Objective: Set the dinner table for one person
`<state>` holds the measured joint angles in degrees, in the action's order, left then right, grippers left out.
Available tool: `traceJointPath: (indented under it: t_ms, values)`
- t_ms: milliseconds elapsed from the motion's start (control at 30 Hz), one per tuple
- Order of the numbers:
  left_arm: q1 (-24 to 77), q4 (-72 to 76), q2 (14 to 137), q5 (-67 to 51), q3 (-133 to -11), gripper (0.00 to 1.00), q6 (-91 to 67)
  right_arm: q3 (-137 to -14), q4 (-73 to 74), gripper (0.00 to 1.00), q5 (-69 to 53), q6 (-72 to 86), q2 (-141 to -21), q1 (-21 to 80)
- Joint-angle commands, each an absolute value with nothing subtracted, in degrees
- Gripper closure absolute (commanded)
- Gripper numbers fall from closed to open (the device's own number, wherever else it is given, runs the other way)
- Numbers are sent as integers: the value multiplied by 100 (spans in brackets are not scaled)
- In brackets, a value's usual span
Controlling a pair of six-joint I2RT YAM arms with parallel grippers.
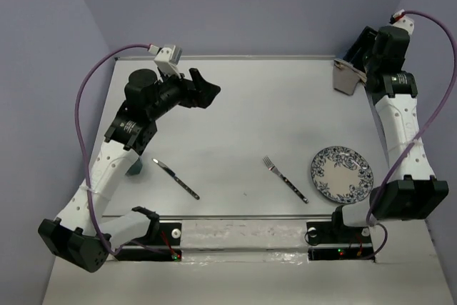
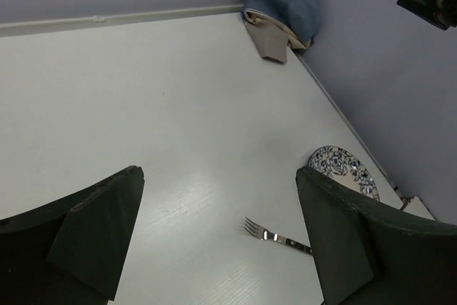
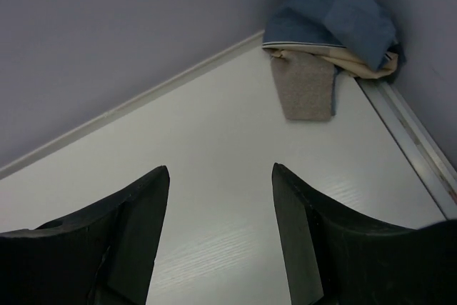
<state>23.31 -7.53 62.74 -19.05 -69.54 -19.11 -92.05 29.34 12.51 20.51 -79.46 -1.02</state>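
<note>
Black fingers of the left tool (image 2: 218, 171) stand spread, grasping nothing. Its arm folds up from the 7 o'clock corner, and the wrist points toward 3 o'clock, raised above the off-white worktop (image 1: 271, 105). The right tool (image 3: 220, 168), likewise released and empty, reaches along the 3 o'clock edge to the 1 o'clock corner, where a folded blue-and-tan cloth (image 1: 345, 76) lies against the wall. Bare worktop spreads wide between both tools. Nearer the metal rail (image 1: 243, 216) at 6 o'clock lie a knife (image 1: 176, 179) at 7, a fork (image 1: 284, 178) at 5 and a patterned plate (image 1: 341, 174) at 4.
</note>
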Motion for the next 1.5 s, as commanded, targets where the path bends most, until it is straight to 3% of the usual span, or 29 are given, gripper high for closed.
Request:
traceJointPath:
  t_ms: [0, 400, 800, 1100, 1300, 1467]
  values:
    - [2408, -571, 6003, -2066, -6821, 1, -1837, -9632, 2822, 35, 1600, 2003, -8567, -632]
    - [2408, -764, 5634, -1873, -6460, 1, -2056, -10248, 2329, 37, 696, 2276, -10939, -1529]
    - [2408, -1160, 5519, -1450, -6275, 1, -2391, -11582, 2320, 31, 97, 2312, -13216, -1846]
    - [2408, -1301, 5660, -1257, -6381, 1, -2356, -12102, 2373, 36, -543, 2548, -14087, -1898]
    - [2408, -1389, 5836, -1081, -6574, 1, -2189, -12427, 2224, 99, -1729, 2742, -14432, -1776]
    - [2408, -1424, 5924, -906, -6750, 1, -2048, -12761, 2162, 100, -2004, 2479, -13835, -1267]
